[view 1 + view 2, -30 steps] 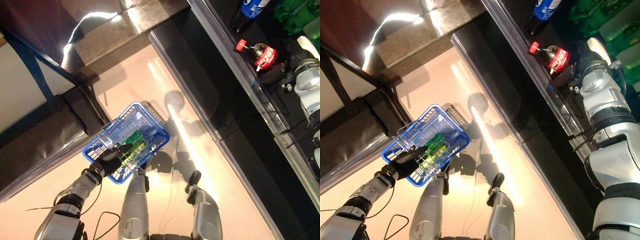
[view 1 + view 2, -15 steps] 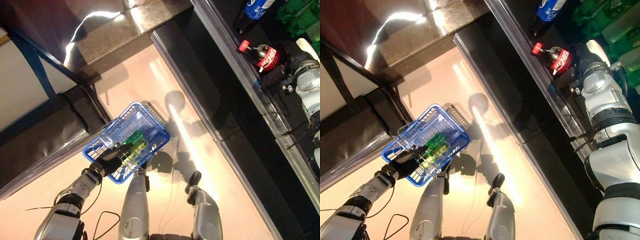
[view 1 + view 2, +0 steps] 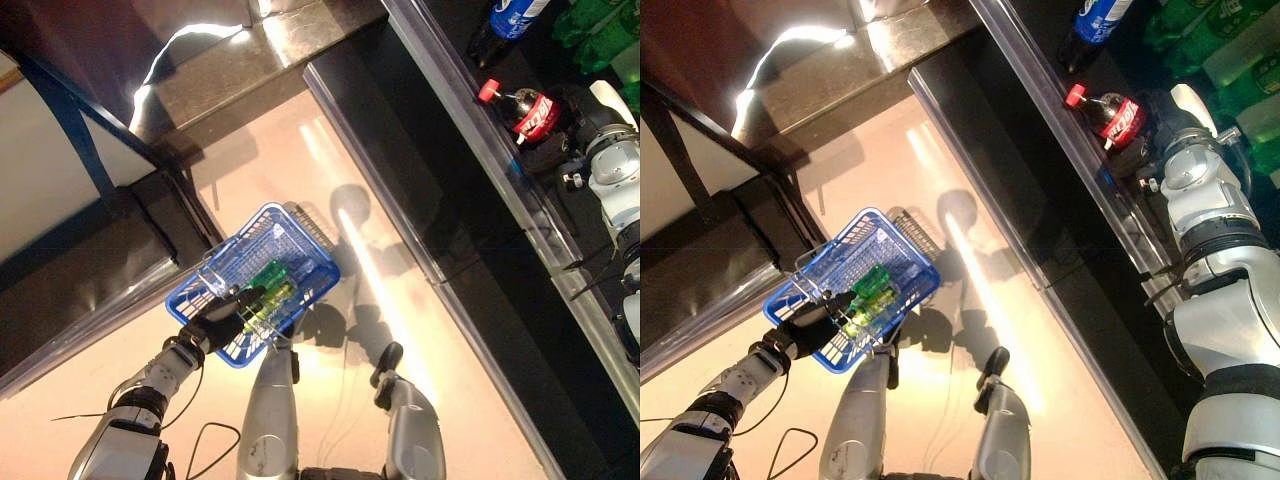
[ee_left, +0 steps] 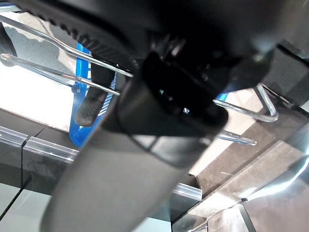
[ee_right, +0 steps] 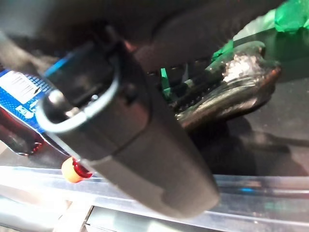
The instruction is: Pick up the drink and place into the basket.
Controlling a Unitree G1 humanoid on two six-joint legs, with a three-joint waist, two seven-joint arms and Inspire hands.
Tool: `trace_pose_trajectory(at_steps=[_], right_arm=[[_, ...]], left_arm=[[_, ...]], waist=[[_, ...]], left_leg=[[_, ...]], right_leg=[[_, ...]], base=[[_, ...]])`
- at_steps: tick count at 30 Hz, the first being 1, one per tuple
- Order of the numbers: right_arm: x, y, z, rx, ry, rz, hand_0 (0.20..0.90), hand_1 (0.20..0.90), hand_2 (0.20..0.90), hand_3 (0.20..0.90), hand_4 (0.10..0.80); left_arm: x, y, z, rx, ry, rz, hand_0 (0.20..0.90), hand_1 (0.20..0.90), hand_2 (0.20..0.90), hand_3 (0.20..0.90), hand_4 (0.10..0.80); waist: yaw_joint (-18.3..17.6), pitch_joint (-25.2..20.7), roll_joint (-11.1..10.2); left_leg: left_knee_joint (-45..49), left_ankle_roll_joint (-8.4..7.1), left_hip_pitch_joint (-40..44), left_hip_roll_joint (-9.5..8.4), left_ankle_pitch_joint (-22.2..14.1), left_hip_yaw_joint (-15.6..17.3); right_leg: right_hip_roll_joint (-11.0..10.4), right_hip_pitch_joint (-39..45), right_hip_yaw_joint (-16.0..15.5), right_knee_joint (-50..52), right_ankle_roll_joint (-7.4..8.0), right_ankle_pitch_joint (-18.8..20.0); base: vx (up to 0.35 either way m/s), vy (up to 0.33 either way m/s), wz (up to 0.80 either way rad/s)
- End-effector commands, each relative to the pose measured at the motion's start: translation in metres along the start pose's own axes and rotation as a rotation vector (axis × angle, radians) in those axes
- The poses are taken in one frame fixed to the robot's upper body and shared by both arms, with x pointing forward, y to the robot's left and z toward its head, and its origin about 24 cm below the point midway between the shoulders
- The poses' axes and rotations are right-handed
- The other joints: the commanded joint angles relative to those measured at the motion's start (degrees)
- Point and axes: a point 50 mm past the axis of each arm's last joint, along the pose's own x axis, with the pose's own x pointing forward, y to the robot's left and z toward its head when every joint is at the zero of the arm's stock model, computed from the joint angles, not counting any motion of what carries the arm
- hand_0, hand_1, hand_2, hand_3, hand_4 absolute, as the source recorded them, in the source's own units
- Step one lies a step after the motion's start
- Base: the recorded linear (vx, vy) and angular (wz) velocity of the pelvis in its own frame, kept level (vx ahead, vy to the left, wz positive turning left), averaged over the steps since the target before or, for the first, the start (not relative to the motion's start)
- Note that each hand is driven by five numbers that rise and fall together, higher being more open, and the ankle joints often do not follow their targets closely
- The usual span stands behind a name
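Two hands are at work. The left hand (image 3: pixel 218 318) is curled round the wire handle of the blue basket (image 3: pixel 300 242), holding it out over the pale floor (image 3: pixel 300 170); green bottles (image 3: pixel 268 280) already lie inside. The right hand (image 3: pixel 1160 122) reaches into the dark shelf (image 3: pixel 1070 120), up against the cola bottle (image 3: pixel 1112 113), which lies on its side with its red cap (image 3: pixel 1074 95) pointing outward.

Change over the last second is slight. The basket and left hand sit where they were. The right arm has eased a little further in, and the cola bottle keeps its position on the shelf (the small shift of the whole picture looks like head movement, not movement of the bottle).

State of the right hand: in the head views its fingers are hidden behind the bottle and the wrist, and the wrist view shows only its dark bulk with the bottle's cap beyond, so I cannot tell whether it has closed on the drink.

Judgement: the task stands at the grasp stage. The drink has not left the shelf, and the carry across to the basket remains to be done.
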Motion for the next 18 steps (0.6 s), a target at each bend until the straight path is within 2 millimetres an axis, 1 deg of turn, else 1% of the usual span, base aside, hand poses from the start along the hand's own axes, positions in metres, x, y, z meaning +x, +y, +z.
trace_pose_trajectory(at_steps=[1, 4, 5, 6, 7, 8, 18], right_arm=[[0.0004, -0.027, 0.0104, 0.022, -0.034, -0.1, 0.9, 0.9, 0.9, 0.9, 0.8], [0.0007, -0.0247, 0.0101, 0.02, -0.028, -0.101, 0.9, 0.9, 0.9, 0.9, 0.8], [0.0007, -0.0238, 0.0095, 0.017, -0.024, -0.102, 0.858, 0.858, 0.858, 0.851, 0.751], [0.0008, -0.0227, 0.009, 0.016, -0.02, -0.101, 0.754, 0.754, 0.754, 0.73, 0.63], [0.0009, -0.0217, 0.0089, 0.012, -0.018, -0.098, 0.566, 0.566, 0.566, 0.51, 0.41], [0.0011, -0.0208, 0.0086, 0.009, -0.011, -0.099, 0.3, 0.3, 0.3, 0.2, 0.1], [0.0014, -0.017, 0.0038, 0.016, 0.018, -0.092, 0.3, 0.3, 0.3, 0.2, 0.1]], left_arm=[[-0.0011, -0.0172, 0.003, 0.024, 0.005, -0.226, 0.3, 0.3, 0.3, 0.2, 0.1], [0.0001, -0.0187, 0.0021, 0.021, 0.006, -0.232, 0.3, 0.3, 0.3, 0.2, 0.1], [0.0002, -0.0189, 0.0021, 0.021, 0.006, -0.233, 0.3, 0.3, 0.3, 0.2, 0.1], [0.0005, -0.0193, 0.0017, 0.02, 0.006, -0.235, 0.3, 0.3, 0.3, 0.2, 0.1], [0.0009, -0.0199, 0.0013, 0.019, 0.006, -0.237, 0.3, 0.3, 0.3, 0.2, 0.1], [0.0015, -0.0208, 0.0009, 0.019, 0.006, -0.239, 0.3, 0.3, 0.3, 0.2, 0.1], [0.0038, -0.0241, 0.0052, 0.018, 0.004, -0.249, 0.3, 0.3, 0.3, 0.2, 0.1]], waist=[[2.1, -2.9, 2.5], [2.1, -2.8, 2.7], [2.1, -2.8, 2.8], [2.1, -2.8, 2.8], [2.1, -2.8, 2.8], [2.1, -2.8, 2.9], [2.0, -2.5, 3.2]], left_leg=[[-5.6, 2.4, 6.6, -2.61, -5.7, 3.4], [-5.8, 2.4, 6.7, -2.69, -5.6, 3.5], [-5.7, 2.41, 6.7, -2.71, -5.6, 3.5], [-5.7, 2.43, 6.7, -2.74, -5.6, 3.5], [-5.7, 2.44, 6.7, -2.75, -5.6, 3.5], [-5.8, 2.44, 6.7, -2.78, -5.6, 3.5], [-5.7, 2.47, 6.4, -2.97, -5.6, 3.6]], right_leg=[[2.0, -7.3, 0.9, 3.1, 0.3, 1.1], [1.9, -7.3, 0.9, 3.0, 0.31, 1.2], [1.9, -7.3, 0.8, 3.0, 0.32, 1.2], [1.9, -7.4, 0.8, 3.0, 0.32, 1.2], [1.8, -7.4, 0.8, 3.0, 0.31, 1.2], [1.8, -7.4, 0.8, 3.0, 0.32, 1.2], [1.7, -7.6, 0.7, 2.8, 0.35, 1.4]], base=[[0.0, 0.0, 0.0], [0.0, 0.0, 0.0], [0.0, 0.0, 0.0], [0.0, 0.0, 0.0], [0.0, 0.0, 0.0], [0.0, 0.0, 0.0], [0.0, 0.0, 0.0]])
